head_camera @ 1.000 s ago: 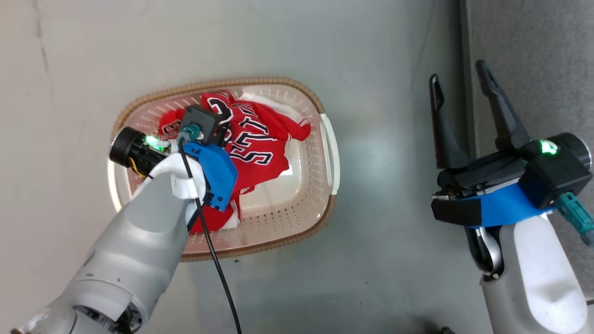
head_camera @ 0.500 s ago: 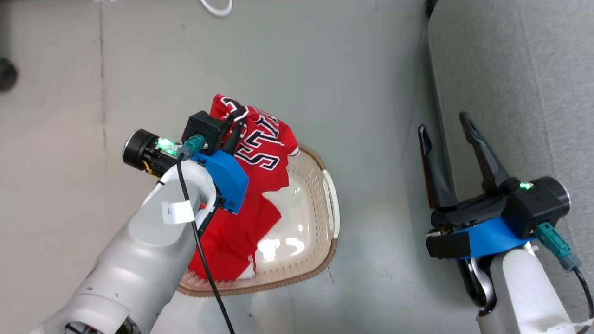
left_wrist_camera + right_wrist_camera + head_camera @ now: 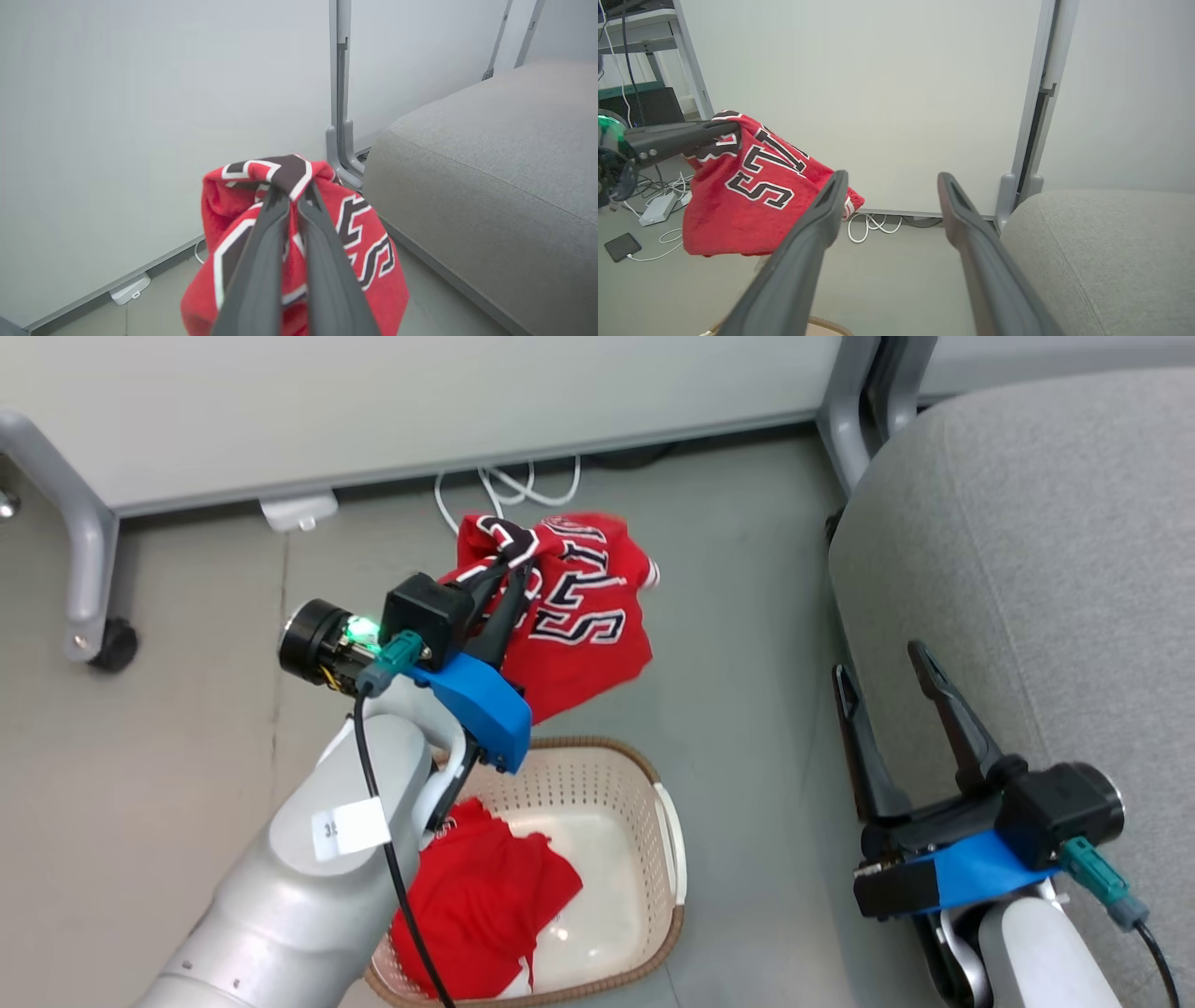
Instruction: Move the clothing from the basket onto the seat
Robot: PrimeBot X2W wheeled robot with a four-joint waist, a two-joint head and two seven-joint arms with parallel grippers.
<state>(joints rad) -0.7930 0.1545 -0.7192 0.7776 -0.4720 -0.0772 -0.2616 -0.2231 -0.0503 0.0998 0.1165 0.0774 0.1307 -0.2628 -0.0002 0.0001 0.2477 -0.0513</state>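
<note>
Head view: left hand [image 3: 507, 563] clamped on a bunched fold of the red jersey [image 3: 597, 625], fingers pinched together through the fabric. Jersey hangs in the air over the floor [image 3: 747, 616], above and clear of the basket [image 3: 597, 779], left of the seat [image 3: 1027, 523], touching neither. Soft cloth, crumpled, black letters with white outlines. Left wrist view agrees: the two dark fingers nearly meet at the tips with cloth between them.

Garments: 2. One is in the left hand; one plainer red garment [image 3: 485, 896] lies rumpled in the basket bottom.

Basket: 1. Cream perforated plastic, rounded oval, brown woven-look rim, white side handle.

Seat: 1. Grey woven upholstery, rounded corner.

Right hand [image 3: 882, 661] spread wide, holding nothing, just beside the seat's edge.

Behind: smooth pale panel [image 3: 420, 401] on grey metal legs, 1 caster [image 3: 117, 646], white cables [image 3: 509, 485] on the floor.
</note>
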